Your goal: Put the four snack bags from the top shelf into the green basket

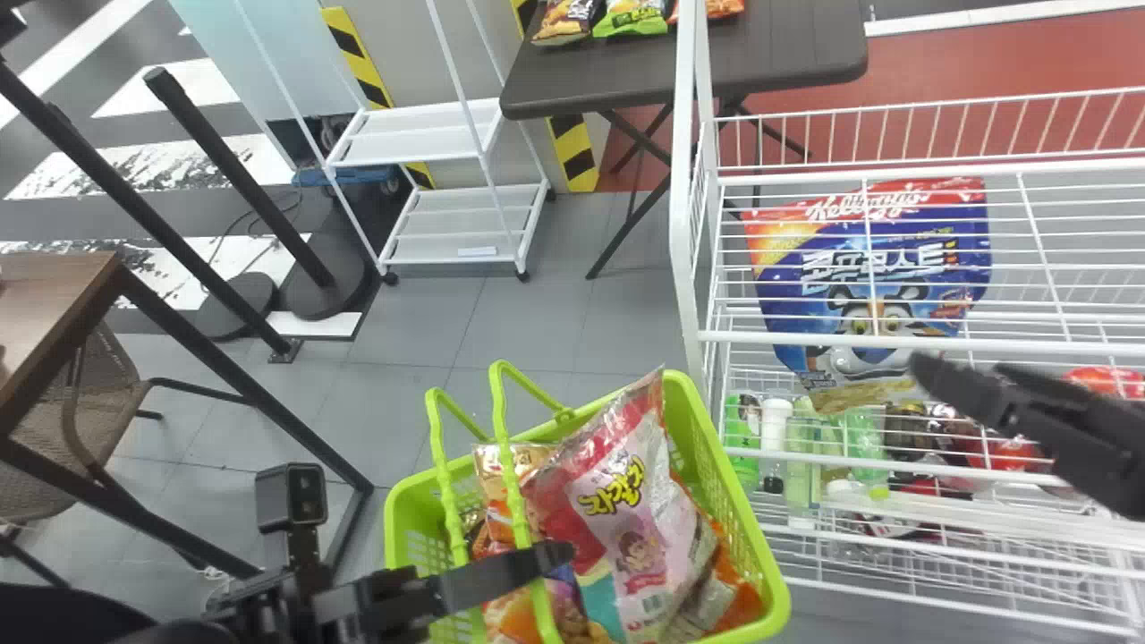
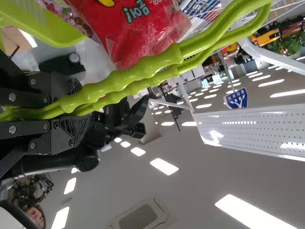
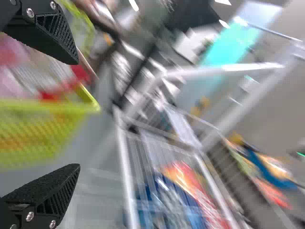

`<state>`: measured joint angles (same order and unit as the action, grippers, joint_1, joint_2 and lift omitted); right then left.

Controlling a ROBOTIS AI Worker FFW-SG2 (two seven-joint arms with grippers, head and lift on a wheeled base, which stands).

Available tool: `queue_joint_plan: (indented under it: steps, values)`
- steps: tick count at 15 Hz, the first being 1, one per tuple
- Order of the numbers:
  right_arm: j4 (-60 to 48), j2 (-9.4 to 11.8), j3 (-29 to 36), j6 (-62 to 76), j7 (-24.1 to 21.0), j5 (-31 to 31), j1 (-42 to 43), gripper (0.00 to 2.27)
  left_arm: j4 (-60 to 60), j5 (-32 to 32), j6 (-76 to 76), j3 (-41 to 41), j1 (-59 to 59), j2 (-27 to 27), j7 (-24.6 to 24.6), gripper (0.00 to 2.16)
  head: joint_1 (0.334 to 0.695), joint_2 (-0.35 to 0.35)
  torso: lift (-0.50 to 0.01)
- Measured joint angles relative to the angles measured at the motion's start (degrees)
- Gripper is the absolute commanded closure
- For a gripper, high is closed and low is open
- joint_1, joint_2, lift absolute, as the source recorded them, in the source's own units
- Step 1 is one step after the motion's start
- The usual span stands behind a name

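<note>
In the head view, my left gripper (image 1: 510, 577) is at the green basket (image 1: 760, 572), low in the middle. The left wrist view shows that left gripper (image 2: 66, 109) shut on the basket's handles (image 2: 138, 71). Several snack bags lie in the basket, with a pink and red bag (image 1: 626, 537) standing on top. My right gripper (image 1: 966, 385) is at the right, in front of the white wire rack and apart from the basket; in the right wrist view the right gripper (image 3: 76, 114) stands open with nothing between its fingers.
The white wire rack (image 1: 693, 224) stands beside the basket, holding a blue cereal bag (image 1: 881, 277) and bottles (image 1: 774, 438). Behind is a dark table (image 1: 769, 54) with snack bags (image 1: 631, 16). A wooden table (image 1: 54, 304) stands at the left.
</note>
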<state>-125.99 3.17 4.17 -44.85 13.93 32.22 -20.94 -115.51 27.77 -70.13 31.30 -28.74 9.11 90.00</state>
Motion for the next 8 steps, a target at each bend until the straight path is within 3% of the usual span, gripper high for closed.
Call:
queue_joint_plan:
  steps: [1,2,4,8]
  values:
    - [0.51,-0.06,-2.39,10.21,-3.23,-7.48,-1.64,0.05,0.07,0.0,0.93,0.0,-0.18,0.0,0.0,2.15,0.695,0.132,0.0]
    - [1.71,-0.09,-4.96,18.36,-6.38,-15.01,-2.71,0.05,0.23,-0.08,3.01,0.0,-0.5,0.01,0.0,2.15,0.695,0.107,0.0]
    - [4.8,-0.09,-7.75,27.06,-8.65,-23.24,-3.5,0.05,0.47,-0.3,6.31,0.15,-1.3,0.28,0.0,2.15,0.695,0.1,0.0]
    - [9.05,-0.09,-7.88,35.58,-9.38,-25.79,-5.07,0.05,0.51,-0.35,7.67,0.69,-2.32,0.71,0.0,2.15,0.695,0.099,0.0]
